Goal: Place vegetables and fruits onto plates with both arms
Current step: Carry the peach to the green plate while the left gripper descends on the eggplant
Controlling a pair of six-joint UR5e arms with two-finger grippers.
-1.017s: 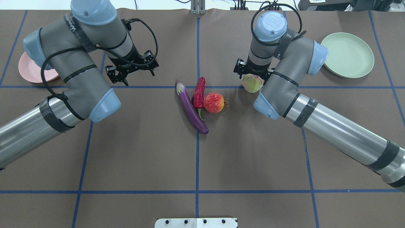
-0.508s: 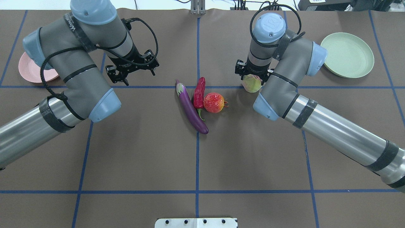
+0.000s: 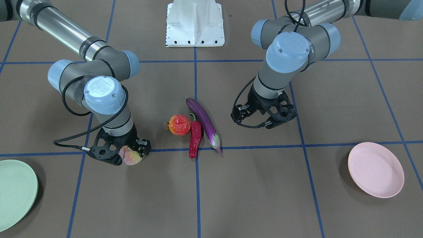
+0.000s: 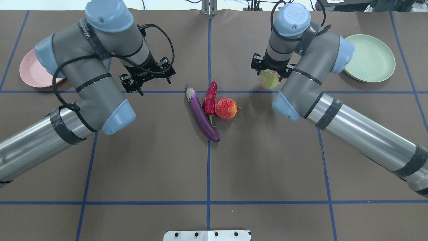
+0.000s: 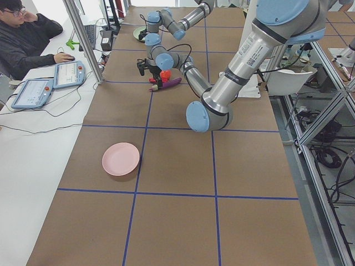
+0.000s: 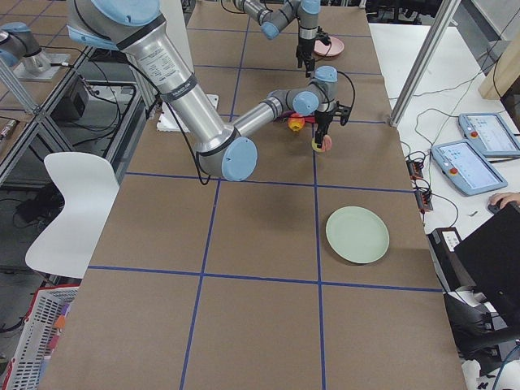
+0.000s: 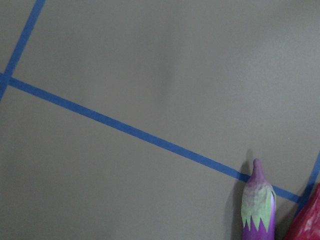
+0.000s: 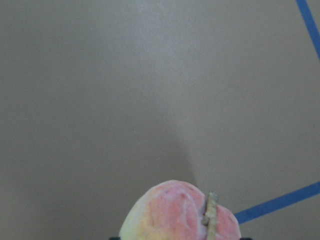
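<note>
My right gripper (image 4: pixel 269 77) is shut on the yellow-green and pink peach (image 3: pixel 131 156) and holds it above the table; the peach also fills the bottom of the right wrist view (image 8: pixel 177 212). My left gripper (image 4: pixel 151 84) is open and empty, left of the purple eggplant (image 4: pixel 202 115), whose cap shows in the left wrist view (image 7: pixel 258 207). The red chili (image 4: pixel 210 98) lies against the eggplant, and the red-orange pomegranate-like fruit (image 4: pixel 226 108) touches the chili. The mint plate (image 4: pixel 371 62) is at the far right and the pink plate (image 4: pixel 30 72) at the far left; neither holds anything that I can see.
The white base block (image 3: pixel 195 23) sits at the robot's side of the table. Blue tape lines cross the brown mat. An operator (image 5: pixel 25 36) and control tablets (image 5: pixel 50 80) are on a side bench beyond the table's far edge.
My right gripper has carried the peach away from the robot and slightly right. My left gripper has moved right, closer to the eggplant. The vegetables and the pomegranate-like fruit have not moved.
</note>
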